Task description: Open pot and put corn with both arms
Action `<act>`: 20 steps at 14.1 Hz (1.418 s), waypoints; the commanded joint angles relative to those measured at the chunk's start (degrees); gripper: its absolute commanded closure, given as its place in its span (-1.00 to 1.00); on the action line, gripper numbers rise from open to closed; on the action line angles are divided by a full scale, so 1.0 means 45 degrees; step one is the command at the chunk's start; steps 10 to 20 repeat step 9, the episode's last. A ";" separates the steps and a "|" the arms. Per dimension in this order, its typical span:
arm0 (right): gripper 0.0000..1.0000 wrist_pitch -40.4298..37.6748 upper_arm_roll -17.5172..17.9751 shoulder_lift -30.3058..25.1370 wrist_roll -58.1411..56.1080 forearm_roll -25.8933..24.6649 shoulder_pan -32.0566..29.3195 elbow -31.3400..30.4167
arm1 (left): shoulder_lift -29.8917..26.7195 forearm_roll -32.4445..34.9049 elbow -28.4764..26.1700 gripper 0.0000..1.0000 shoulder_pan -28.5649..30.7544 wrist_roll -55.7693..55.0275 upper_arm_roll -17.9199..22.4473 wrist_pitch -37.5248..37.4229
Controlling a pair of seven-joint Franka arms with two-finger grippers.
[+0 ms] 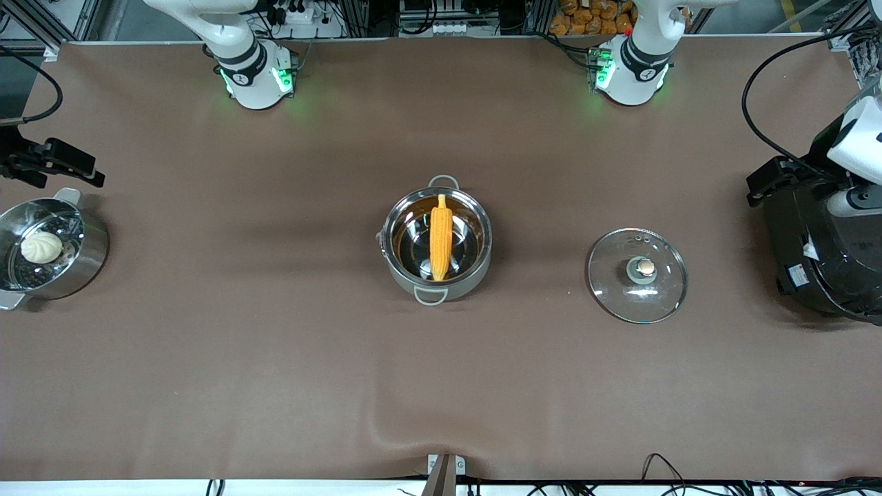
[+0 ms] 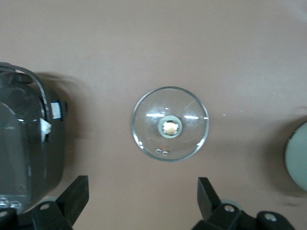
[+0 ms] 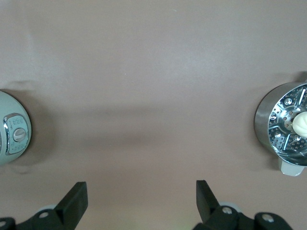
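At the counter's (image 1: 207, 386) middle the pot (image 1: 438, 241) stands uncovered with the corn (image 1: 441, 237) inside, and its lid (image 1: 637, 275) lies flat toward the left arm's end. Both steps look finished; nothing remains but waiting. The left pincer (image 2: 143, 203) hangs spread above the lid, the right pincer (image 3: 142, 206) spread above bare counter. No writing is readable.

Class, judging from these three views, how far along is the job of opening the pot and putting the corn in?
Done: the clear glass lid lies on the table beside the shiny steel pot, and the yellow-orange corn cob rests inside. In hand: nothing; the left gripper and right gripper are open, above the table. Left: seemingly nothing.
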 commanded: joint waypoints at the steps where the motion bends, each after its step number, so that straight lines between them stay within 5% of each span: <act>1: -1.00 -0.0149 0.0319 -0.0131 0.0002 -0.0278 -0.0320 0.0098 | -0.0183 -0.0637 0.0041 -1.00 0.0137 0.0414 -0.0035 -0.0172; 20: -1.00 -0.0305 0.0280 -0.0151 0.0041 -0.0317 -0.0340 0.0078 | 0.0052 -0.0442 0.0296 -1.00 -0.0019 0.0356 -0.0015 -0.0172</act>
